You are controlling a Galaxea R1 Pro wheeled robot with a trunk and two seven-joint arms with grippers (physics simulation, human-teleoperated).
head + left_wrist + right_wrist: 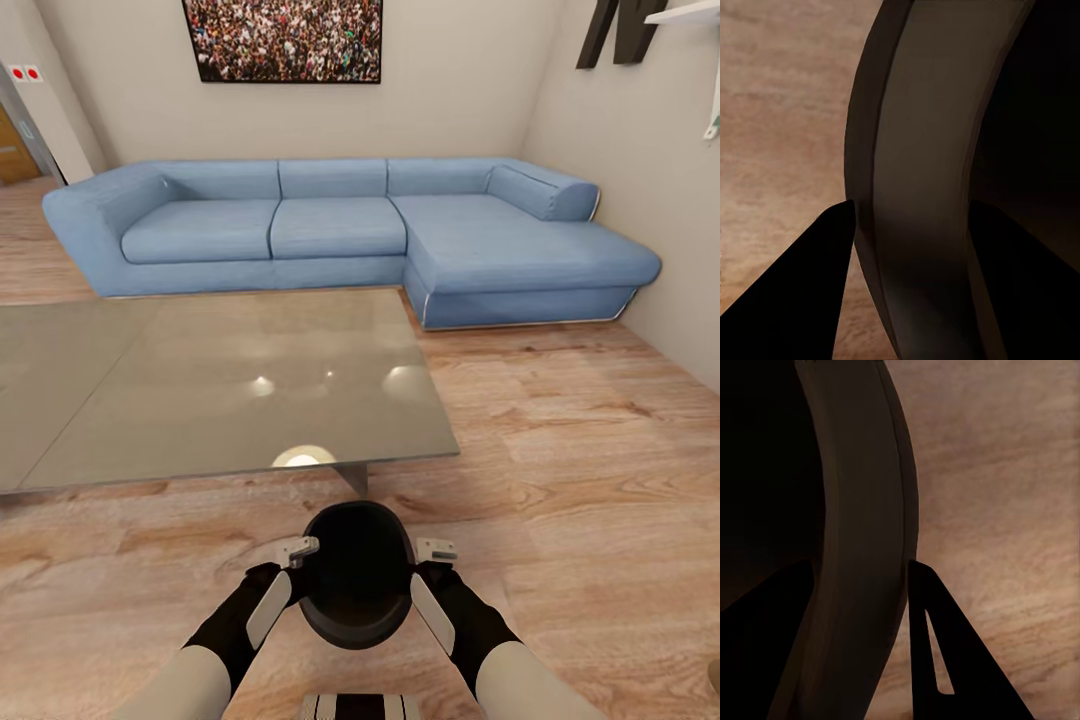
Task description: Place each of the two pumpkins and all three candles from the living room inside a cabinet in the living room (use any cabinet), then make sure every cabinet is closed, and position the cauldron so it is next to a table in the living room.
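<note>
Left end effector and right end effector stood at opposite sides of the cauldron, at its 9 o'clock and 3 o'clock as seen from the head camera. In each wrist view one finger lay inside the rim and the other outside it, so each end effector was clamped across the wall of the pot: the left wrist camera showed the cauldron's rim band passing between two dark fingers, and the right wrist camera showed the same for its rim band and outer finger.

The cauldron hung in front of the robot's trunk, mouth upward, above the plank floor. The near edge of the worktop lay just beyond it at 12 o'clock, with one slab leg visible below that edge. The blue sofa stood farther off behind the worktop.

Handling, as judged: the pot appeared rigid and smooth-walled, thick at the rim, and probably heavier than its size suggests. A two-sided grip on the rim suited it, since the bulging belly offered no flat face. The smooth wall could slip or tilt if one side loosened first; both holds should release together once the feet rest on the floor beside the worktop.
</note>
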